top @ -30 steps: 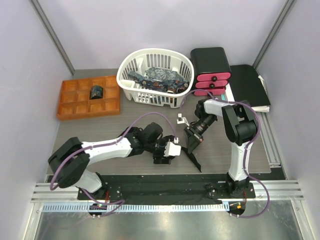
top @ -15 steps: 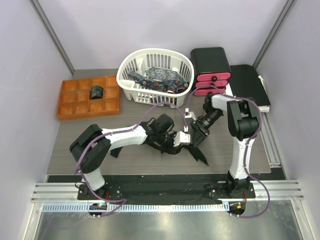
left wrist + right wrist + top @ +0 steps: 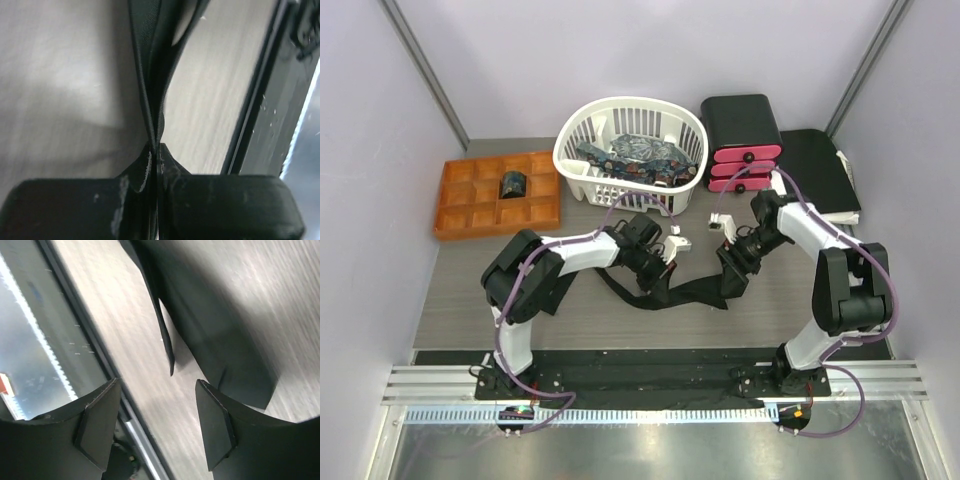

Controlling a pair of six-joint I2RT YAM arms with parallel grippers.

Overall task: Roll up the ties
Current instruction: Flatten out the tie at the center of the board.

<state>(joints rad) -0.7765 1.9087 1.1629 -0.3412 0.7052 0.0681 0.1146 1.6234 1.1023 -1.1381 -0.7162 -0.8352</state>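
Observation:
A plain black tie [image 3: 692, 293] lies stretched across the table's middle, and my left gripper [image 3: 661, 272] is shut on it. In the left wrist view the tie's folded fabric [image 3: 152, 75] runs up from the pinched fingertips of the left gripper [image 3: 156, 151]. My right gripper [image 3: 732, 272] hovers open at the tie's right end. In the right wrist view the tie's wide pointed end [image 3: 215, 335] lies flat just beyond the right gripper [image 3: 157, 402], with nothing between the fingers [image 3: 216, 425]. Patterned dark blue ties [image 3: 635, 155] fill the white basket [image 3: 582, 185]. A rolled dark tie [image 3: 511, 184] sits in the orange tray [image 3: 460, 205].
A black box with pink drawers [image 3: 742, 140] stands right of the basket, with a flat black folder [image 3: 820, 165] beside it. The table's metal front rail [image 3: 60, 330] runs close to the right gripper.
My left gripper has moved down and shut on the black tie. The right gripper has let go of the tie, opened, and swung right. The tie now lies spread out.

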